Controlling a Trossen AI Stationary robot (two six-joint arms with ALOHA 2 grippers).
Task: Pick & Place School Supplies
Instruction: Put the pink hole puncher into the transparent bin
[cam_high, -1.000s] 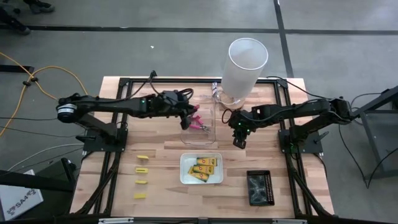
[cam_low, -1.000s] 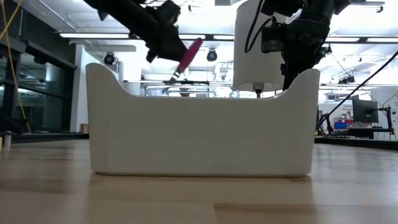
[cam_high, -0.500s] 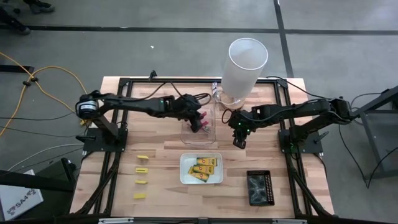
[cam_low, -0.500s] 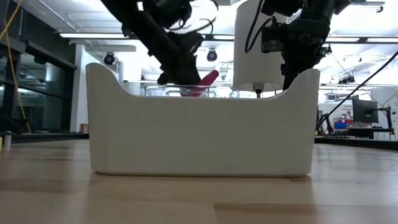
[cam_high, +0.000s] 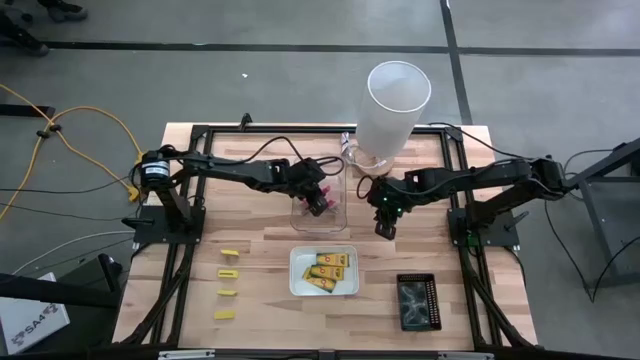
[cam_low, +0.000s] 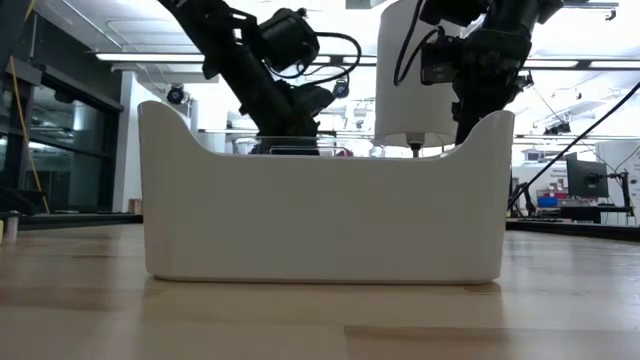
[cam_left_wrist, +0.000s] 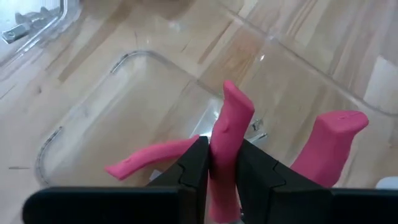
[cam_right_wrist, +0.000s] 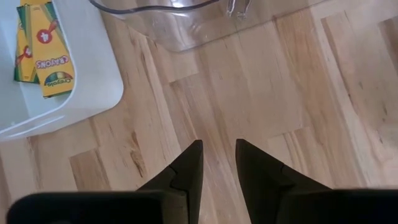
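My left gripper (cam_high: 318, 200) reaches down into the clear tray (cam_high: 337, 213) in the middle of the table, shut on a pink-handled tool (cam_left_wrist: 229, 134). Two more pink handles (cam_left_wrist: 151, 160) (cam_left_wrist: 328, 144) show in the tray beside it. In the low view the white tray's wall (cam_low: 320, 210) hides the fingertips. My right gripper (cam_high: 385, 228) hangs open over bare wood to the right of the clear tray, nothing between its fingers (cam_right_wrist: 219, 152). Yellow-orange crayon packets (cam_high: 326, 268) lie in the white tray (cam_high: 296, 285). Several small yellow blocks (cam_high: 229, 272) lie in a column at the near left. My left gripper pinches one pink handle (cam_left_wrist: 224, 155) of the tool between its two fingers. The fingers slant down from the table's left and lie roughly along the handle, whose free end (cam_left_wrist: 236, 99) sticks out past the fingertips. Whether the tool touches the tray's floor cannot be told.
A tall white cylinder (cam_high: 392, 110) stands at the far edge behind the clear tray. A black tray (cam_high: 418, 301) sits at the near right. Black frame rails run along both table sides. Bare wood lies between the trays and around the yellow blocks.
My left gripper has sunk with the pink-handled tool and reached a little toward the table's right, into the clear tray. The tool stood above the tray rim and now sits lower, hidden behind the white tray's wall in the low view.
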